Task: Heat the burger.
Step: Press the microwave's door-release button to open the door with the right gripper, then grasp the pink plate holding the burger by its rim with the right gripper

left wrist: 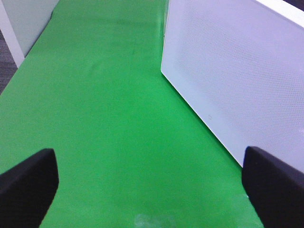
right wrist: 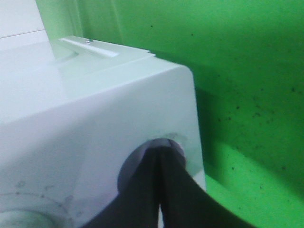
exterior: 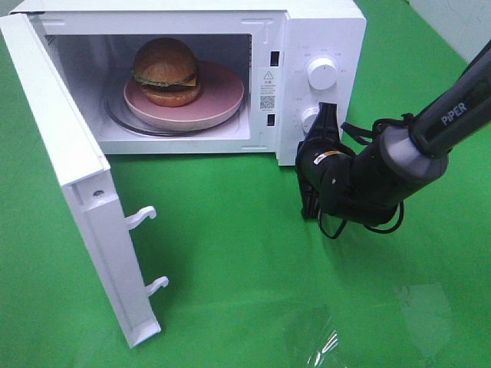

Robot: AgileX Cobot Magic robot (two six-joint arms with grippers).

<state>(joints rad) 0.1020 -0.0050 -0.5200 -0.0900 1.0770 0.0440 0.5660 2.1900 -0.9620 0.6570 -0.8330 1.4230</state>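
**Right gripper at the lower knob, door wide open**

The right gripper (exterior: pixel 325 115) has its jaws pressed together, the tips set against the lower knob (exterior: pixel 309 119) on the microwave's control panel. In the right wrist view the two dark fingers (right wrist: pixel 142 190) meet in a single point on that knob; they pinch nothing between them. The left gripper (left wrist: pixel 148 159) is spread wide and empty, hovering over the green cloth (left wrist: pixel 104 118) just beside the outer, dotted face of the door (left wrist: pixel 237 71).

The burger (exterior: pixel 165 73) sits on a pink plate (exterior: pixel 222 103) inside the microwave (exterior: pixel 322 31), toward the plate's left side. From the right gripper it lies to the left in the overhead view, past the panel and inside the oven. It is round, so no long axis matters.

What matters is the door (exterior: pixel 77 192). It is hinged on the left and swung out toward the camera, its two latch hooks (exterior: pixel 143 215) pointing into open air. Heating probably cannot start until it is shut. The left arm is the nearer one, already on the door's outer side, so a push from there looks like the natural move, while the right gripper is placed to turn the dial.

The right arm (exterior: pixel 430 138) reads "PiPER" (exterior: pixel 454 115). A warning sticker (exterior: pixel 268 88) beside the oven opening and the marks around the upper knob (exterior: pixel 322 73) are too small to read.
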